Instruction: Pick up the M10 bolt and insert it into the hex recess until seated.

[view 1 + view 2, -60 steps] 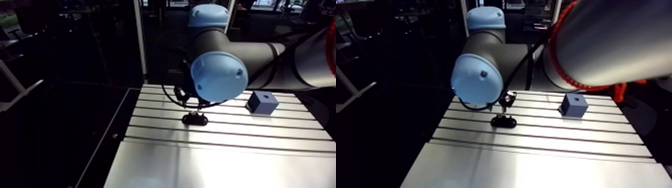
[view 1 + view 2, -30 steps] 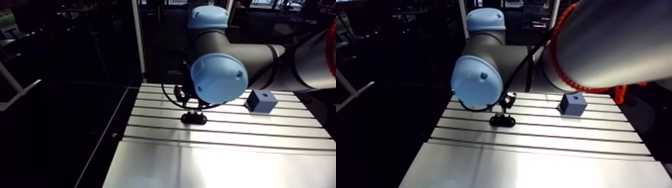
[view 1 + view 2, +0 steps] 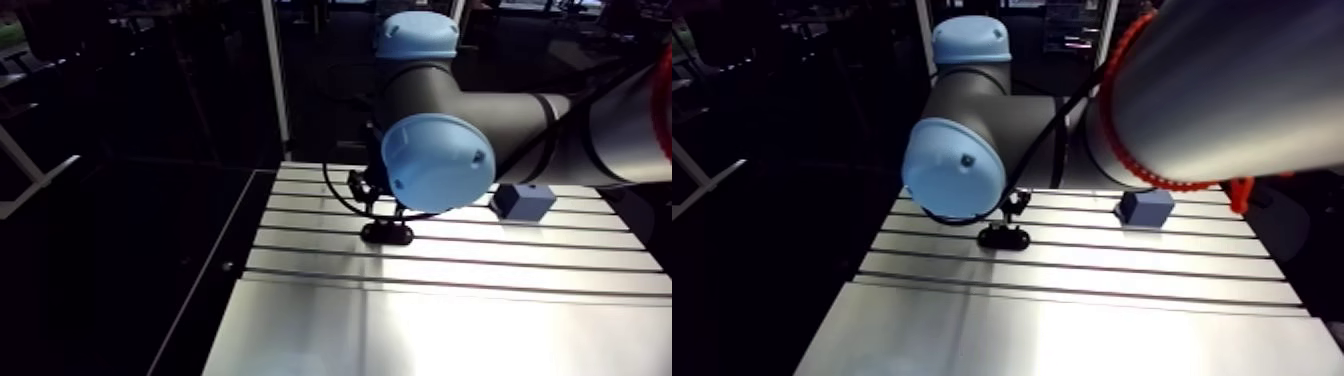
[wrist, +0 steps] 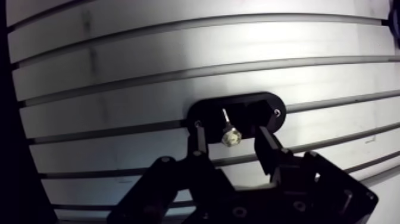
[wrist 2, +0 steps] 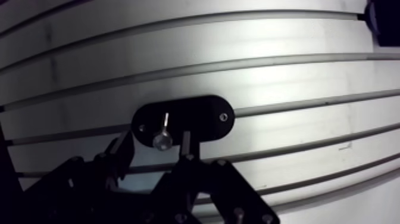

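Observation:
The M10 bolt (image 4: 230,134) rests on a black oval holder (image 4: 271,110) on the slotted table, its hex head toward the gripper and its thin shank pointing away. In the wrist view my gripper (image 4: 230,143) hangs just over the holder, open. One finger (image 4: 198,142) stands on each side of the bolt head, neither touching it. The blue block with the recess in its top (image 3: 524,200) sits at the table's far right in the arm view, well away from the gripper (image 3: 1015,207) and the holder (image 3: 1004,237).
The aluminium table (image 3: 450,310) runs in long slots across the view; its left edge (image 3: 235,260) drops into dark. A wide bare stretch of table lies between the holder and the blue block (image 3: 1145,207).
The arm view has shifted slightly as the arm sank. The gripper sits a little closer over the black holder. Bolt, holder and blue block have not moved on the table.

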Controlling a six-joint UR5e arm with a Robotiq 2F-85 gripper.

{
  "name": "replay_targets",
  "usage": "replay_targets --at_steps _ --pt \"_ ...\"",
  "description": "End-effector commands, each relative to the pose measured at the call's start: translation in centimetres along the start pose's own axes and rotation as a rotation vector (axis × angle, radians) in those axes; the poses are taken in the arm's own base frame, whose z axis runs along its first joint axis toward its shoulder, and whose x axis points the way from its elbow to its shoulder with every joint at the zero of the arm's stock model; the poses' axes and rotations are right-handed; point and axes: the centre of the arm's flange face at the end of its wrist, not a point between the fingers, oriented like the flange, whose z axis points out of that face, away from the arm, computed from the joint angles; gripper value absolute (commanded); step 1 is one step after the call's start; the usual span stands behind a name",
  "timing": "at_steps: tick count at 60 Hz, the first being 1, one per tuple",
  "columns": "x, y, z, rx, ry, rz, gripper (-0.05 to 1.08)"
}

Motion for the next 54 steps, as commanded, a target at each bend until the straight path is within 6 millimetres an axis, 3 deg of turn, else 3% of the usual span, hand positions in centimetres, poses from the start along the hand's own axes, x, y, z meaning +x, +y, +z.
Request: replay_targets --at_steps 1,54 --pt "-0.15 0.04 0.46 -0.002 -0.009 -0.010 0.47" --pt "-0.24 0.05 1.10 -0.004 -0.012 -0.013 0.53"
